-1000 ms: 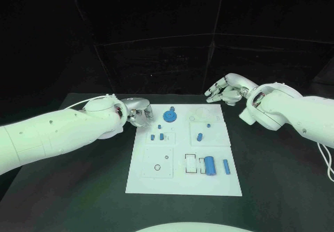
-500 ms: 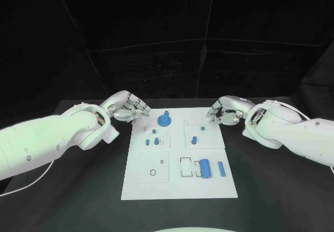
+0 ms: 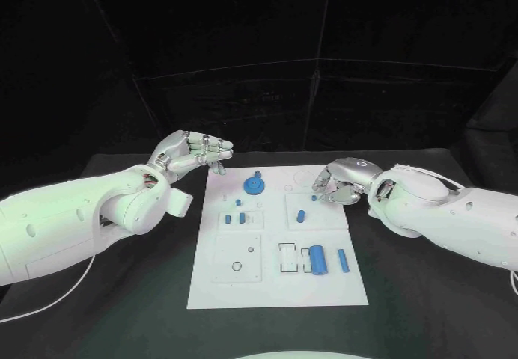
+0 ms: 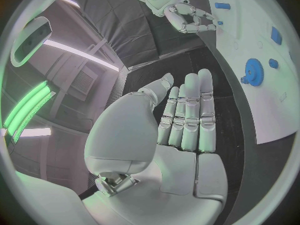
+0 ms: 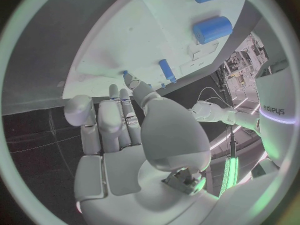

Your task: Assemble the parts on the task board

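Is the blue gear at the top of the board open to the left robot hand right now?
Probably yes. The left robot hand is raised beside the task board, holding nothing, and nothing stands between it and the blue gear.

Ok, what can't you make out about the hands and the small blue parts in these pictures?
- Right hand, head view: its own fingers hide whether they touch the small blue peg.
- Empty outlines on the white task board, head view: too small to tell shapes.
- Blue gear-shaped part, left wrist view: seated or loose, unclear.
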`<action>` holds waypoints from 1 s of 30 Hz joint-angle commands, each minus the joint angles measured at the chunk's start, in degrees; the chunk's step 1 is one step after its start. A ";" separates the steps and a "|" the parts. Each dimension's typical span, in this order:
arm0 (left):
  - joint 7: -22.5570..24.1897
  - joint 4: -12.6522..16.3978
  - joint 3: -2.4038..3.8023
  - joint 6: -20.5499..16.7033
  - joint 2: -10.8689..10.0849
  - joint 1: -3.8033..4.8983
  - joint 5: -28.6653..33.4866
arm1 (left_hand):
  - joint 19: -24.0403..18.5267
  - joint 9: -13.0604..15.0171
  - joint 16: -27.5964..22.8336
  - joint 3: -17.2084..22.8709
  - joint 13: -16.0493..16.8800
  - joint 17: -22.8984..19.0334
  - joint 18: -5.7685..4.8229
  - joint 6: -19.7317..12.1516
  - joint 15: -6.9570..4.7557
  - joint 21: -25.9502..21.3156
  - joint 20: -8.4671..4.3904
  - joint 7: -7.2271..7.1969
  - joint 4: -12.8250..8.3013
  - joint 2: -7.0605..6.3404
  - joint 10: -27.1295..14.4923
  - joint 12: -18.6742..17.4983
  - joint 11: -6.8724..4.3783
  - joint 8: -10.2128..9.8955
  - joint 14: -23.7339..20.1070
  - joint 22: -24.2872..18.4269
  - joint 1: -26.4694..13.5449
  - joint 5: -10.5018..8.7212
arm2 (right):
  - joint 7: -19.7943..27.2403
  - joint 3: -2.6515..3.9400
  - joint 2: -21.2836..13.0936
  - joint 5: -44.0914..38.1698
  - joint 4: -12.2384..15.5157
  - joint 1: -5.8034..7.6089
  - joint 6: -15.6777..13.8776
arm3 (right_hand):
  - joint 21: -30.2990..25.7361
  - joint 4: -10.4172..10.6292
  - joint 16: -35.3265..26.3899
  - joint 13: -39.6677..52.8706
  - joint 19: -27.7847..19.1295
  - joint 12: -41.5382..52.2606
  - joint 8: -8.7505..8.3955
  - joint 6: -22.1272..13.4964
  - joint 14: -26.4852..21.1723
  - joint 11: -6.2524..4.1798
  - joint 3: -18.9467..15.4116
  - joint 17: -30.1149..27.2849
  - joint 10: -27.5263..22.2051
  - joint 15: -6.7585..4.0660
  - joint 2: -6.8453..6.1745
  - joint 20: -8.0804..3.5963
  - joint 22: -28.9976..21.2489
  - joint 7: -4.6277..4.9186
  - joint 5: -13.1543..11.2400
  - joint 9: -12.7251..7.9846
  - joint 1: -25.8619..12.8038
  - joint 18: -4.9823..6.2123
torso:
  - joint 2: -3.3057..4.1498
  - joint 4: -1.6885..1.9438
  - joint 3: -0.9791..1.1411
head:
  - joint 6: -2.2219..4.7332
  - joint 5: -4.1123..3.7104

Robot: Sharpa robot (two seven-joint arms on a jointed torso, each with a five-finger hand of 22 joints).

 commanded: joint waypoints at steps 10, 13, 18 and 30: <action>2.51 0.54 0.02 1.56 0.04 0.01 4.97 | 0.15 -0.23 -0.74 -0.69 -0.07 -0.78 0.68 0.39 0.21 -0.74 0.17 0.32 -0.11 0.67 0.51 -0.48 0.16 0.06 0.35 -0.69 -0.08 0.02 | -0.53 0.02 2.52 -1.82 -1.93 -0.69 2.71 | 0.97 -0.03 1.56 -1.92 1.44 -0.83 -0.43 -0.10 0.79 0.58 2.09 2.32 1.08 0.54 -0.13 0.39 2.25 0.27 -0.48 0.09 0.05 0.57 | 0.02 -0.02 -0.06 | -0.42 0.06; 2.45 0.58 0.02 1.62 0.04 0.00 4.99 | 0.29 -0.30 -0.88 -0.81 -0.08 -0.94 0.67 0.26 0.25 -0.88 0.19 0.47 -0.17 0.67 0.39 -0.56 0.25 -0.02 0.47 -0.84 -0.04 0.03 | -0.60 0.02 2.81 -1.77 -2.20 -0.86 3.37 | 1.18 -0.06 1.84 -2.37 1.62 -0.97 -0.40 0.19 0.87 0.54 2.74 2.64 1.47 0.51 0.03 0.39 2.55 0.24 -0.72 0.12 0.17 0.53 | 0.02 0.00 -0.05 | -0.48 0.11; 2.38 0.66 0.01 1.63 0.00 0.00 5.00 | 0.39 -0.36 -1.00 -0.91 -0.08 -1.07 0.66 0.15 0.30 -1.02 0.21 0.56 -0.23 0.69 0.30 -0.61 0.33 -0.08 0.54 -0.97 0.00 0.03 | -0.81 0.02 3.26 -1.73 -2.61 -1.19 4.61 | 1.76 -0.06 2.44 -3.29 2.11 -1.07 -0.03 1.65 1.00 0.28 4.67 3.22 3.22 0.30 0.63 0.25 3.44 0.08 -1.98 0.28 0.49 0.40 | 0.02 0.02 -0.02 | -0.67 0.23; 2.18 0.57 0.01 1.59 -0.07 0.00 5.01 | 0.49 -0.42 -1.15 -1.01 -0.07 -1.23 0.65 0.00 0.35 -1.18 0.23 0.65 -0.31 0.74 0.19 -0.66 0.39 -0.15 0.60 -1.13 0.08 0.03 | -2.38 0.03 3.72 -3.69 -2.70 -1.45 4.94 | 3.70 -0.06 3.08 -3.47 3.81 -0.92 1.35 6.53 1.12 -1.07 10.25 3.34 8.64 -0.79 2.11 -0.81 6.68 -0.98 -5.42 0.68 2.11 -0.14 | -0.03 -0.05 0.01 | -1.06 0.28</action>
